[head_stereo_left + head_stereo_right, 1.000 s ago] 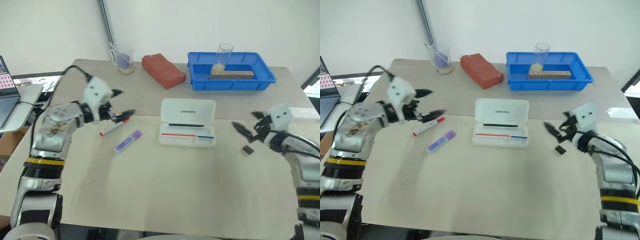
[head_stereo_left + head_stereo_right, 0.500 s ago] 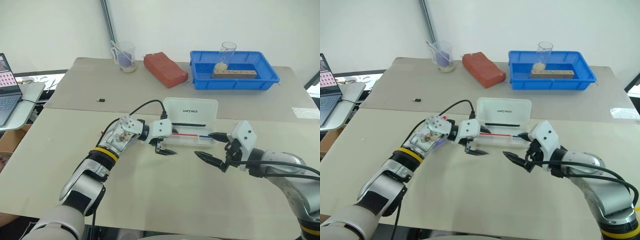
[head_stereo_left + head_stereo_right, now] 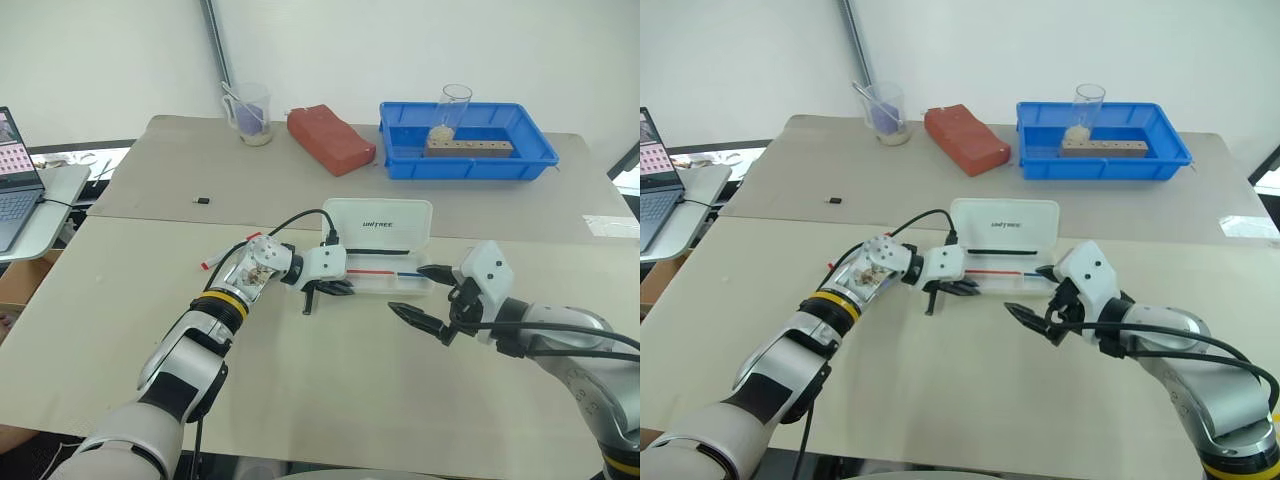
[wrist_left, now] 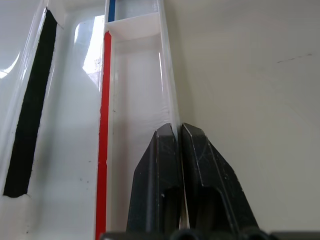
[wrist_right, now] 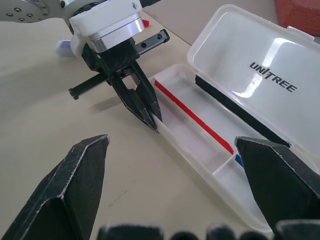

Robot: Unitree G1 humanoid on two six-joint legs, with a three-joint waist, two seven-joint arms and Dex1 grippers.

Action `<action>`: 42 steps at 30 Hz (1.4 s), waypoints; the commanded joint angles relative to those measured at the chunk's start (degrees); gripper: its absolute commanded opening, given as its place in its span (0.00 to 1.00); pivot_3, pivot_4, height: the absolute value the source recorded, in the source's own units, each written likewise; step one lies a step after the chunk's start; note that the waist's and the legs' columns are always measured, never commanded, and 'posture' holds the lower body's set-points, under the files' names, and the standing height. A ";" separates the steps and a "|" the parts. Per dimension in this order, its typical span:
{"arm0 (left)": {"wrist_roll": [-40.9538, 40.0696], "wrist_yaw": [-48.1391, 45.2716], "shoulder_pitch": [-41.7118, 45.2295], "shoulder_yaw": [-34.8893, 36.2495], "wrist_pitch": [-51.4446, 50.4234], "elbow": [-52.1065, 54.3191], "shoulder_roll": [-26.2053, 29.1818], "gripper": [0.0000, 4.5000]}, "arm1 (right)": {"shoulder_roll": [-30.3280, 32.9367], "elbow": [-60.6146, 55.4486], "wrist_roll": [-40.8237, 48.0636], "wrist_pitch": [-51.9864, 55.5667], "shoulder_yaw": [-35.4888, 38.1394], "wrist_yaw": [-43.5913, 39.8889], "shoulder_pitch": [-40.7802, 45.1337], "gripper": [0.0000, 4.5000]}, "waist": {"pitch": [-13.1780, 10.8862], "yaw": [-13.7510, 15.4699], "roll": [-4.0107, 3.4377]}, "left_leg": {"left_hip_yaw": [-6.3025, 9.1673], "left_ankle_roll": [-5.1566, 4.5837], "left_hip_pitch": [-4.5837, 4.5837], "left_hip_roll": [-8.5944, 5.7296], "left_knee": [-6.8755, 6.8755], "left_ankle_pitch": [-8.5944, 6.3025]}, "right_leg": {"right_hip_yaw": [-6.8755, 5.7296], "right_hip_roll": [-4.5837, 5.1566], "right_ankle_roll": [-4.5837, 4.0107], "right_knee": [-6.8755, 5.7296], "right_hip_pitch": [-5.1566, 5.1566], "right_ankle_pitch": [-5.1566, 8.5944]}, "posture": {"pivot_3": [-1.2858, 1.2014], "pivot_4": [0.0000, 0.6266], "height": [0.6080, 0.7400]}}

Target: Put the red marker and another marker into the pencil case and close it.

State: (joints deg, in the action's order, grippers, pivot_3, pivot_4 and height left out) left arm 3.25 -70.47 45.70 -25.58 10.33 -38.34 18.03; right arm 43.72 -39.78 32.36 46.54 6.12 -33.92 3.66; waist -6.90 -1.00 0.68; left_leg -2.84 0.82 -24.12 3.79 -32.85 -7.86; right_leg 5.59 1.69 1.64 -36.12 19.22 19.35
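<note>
In the last second I brought the left hand [image 3: 345,288] away from the markers at the left of the frame and across to the middle. It sat at the near wall of the pencil case [image 3: 380,220], with its fingers [image 4: 165,165] no longer spread but pressed together. They seemed to be nipping that thin front wall at its left end. The right hand [image 3: 408,290] had swung in from the right edge and hung wide open just off the case's right end, holding nothing.

I judged this to be a steadying grip on the case rather than progress. The lid stood open and neither marker was inside.

The head views placed the red marker [image 3: 210,263] on the bench [image 3: 300,400] left of centre, half hidden behind my left forearm and well apart from the case.

The left wrist view showed what those missed: the case wall running straight into the seam between the shut fingers. It also showed the case's own red, black and blue stripes, with no pens in the tray.

The right wrist view gave the left fingertips on the rim from outside. At its upper left it caught a sliver of the purple highlighter [image 5: 62,47] behind the left wrist.
</note>
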 commanded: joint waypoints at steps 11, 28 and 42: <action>-1.33 -1.01 -16.51 -0.36 -16.75 34.03 7.79 0.01 | 5.39 -1.98 4.49 0.82 1.94 -6.59 -0.30 0.99 | 0.06 0.25 -0.10 | 0.08 -0.01 0.06 0.08 -0.10 0.00 | 0.00 -0.08 -0.03 -0.06 -0.12 0.00 | 0.52 0.24 1.00; -8.40 -1.18 -18.03 4.74 -28.77 54.77 15.69 0.99 | 8.12 0.30 7.88 1.78 4.48 -9.18 6.34 0.99 | 0.06 0.25 -0.10 | 0.09 -0.01 0.06 0.11 -0.09 0.00 | 0.02 -0.10 -0.06 -0.06 -0.10 -0.01 | 0.52 0.24 1.00; -7.06 21.78 -9.89 24.67 -26.93 19.86 18.36 0.99 | -0.71 0.67 14.06 7.23 -5.44 -2.18 26.48 0.99 | 0.15 -0.41 -0.26 | 0.28 -0.08 0.15 0.14 0.00 -0.01 | 0.06 -0.25 -0.06 -0.19 0.02 -0.01 | 0.52 0.24 1.00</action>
State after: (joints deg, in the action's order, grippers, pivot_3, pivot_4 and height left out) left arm -5.12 -50.97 36.01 -3.51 -19.71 -13.84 34.75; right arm 43.47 -38.84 46.29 53.72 1.43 -36.63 28.21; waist -6.74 -1.41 0.43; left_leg -2.55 0.74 -23.95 3.94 -32.86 -7.87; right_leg 5.65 1.42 1.58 -36.32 19.25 19.34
